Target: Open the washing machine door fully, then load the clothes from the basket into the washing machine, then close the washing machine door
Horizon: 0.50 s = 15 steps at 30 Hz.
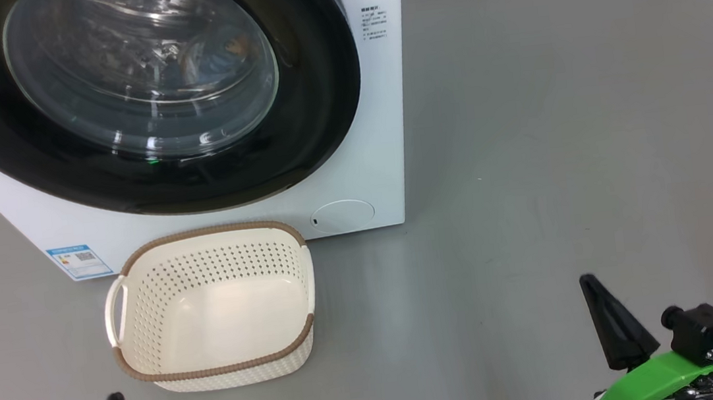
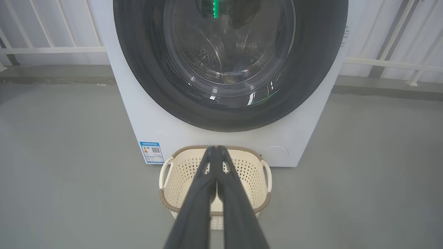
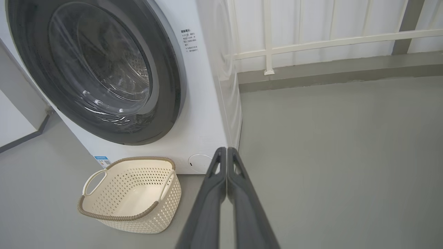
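Washing machine door [image 1: 319, 98]: found shut against the washing machine [image 1: 385, 157].
Clothes [image 1: 228, 48]: blue-orange fabric glimpsed inside, through the door.
Basket [image 1: 207, 231]: set on the floor [image 1: 555, 139] at the door's 6 o'clock, bottom bare.
Left pincer [image 2: 215, 149]: closed tip to tip, nothing held; basket's 7 o'clock.
Right pincer [image 3: 226, 150]: closed tip to tip, nothing held; basket's 4 o'clock.

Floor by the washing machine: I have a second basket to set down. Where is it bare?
Widest bare floor lies right of the washing machine, ahead of the right gripper. A narrower patch lies left of the basket. Crowded: the machine's front, where the basket stands.
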### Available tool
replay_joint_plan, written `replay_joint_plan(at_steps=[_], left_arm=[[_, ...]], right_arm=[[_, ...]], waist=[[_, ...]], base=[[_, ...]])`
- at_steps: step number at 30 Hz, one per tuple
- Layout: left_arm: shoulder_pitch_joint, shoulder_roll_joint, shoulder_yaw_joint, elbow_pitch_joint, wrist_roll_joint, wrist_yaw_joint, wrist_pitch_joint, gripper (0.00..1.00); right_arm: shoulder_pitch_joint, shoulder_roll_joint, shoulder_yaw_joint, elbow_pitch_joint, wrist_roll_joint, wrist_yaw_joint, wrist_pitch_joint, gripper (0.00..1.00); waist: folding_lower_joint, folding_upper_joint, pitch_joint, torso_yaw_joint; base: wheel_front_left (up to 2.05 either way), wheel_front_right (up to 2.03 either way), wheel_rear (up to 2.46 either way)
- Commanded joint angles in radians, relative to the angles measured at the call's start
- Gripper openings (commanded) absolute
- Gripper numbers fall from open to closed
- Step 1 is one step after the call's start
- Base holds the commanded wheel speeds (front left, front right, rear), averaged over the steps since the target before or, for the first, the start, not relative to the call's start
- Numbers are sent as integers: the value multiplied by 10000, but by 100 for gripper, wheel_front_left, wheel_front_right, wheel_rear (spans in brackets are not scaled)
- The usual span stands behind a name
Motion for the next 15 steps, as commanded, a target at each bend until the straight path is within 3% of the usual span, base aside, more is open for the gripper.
replay_joint_plan(at_steps=[1, 5, 15], left_arm=[[-150, 114, 65, -140, -313, -1, 81, 0], [-201, 123, 51, -111, -795, -1, 202, 0], [-359, 145, -7, -17, -1991, -4, 473, 0]], right_arm=[[-178, -24, -26, -224, 296, -3, 70, 0], [-173, -18, -64, -234, 742, -5, 187, 0], [-209, 2, -158, -217, 1842, -10, 473, 0]], waist=[[2, -1, -12, -6], [22, -1, -54, -19], [0, -1, -75, -50]], base=[[0, 0, 0], [0, 0, 0], [0, 0, 0]])
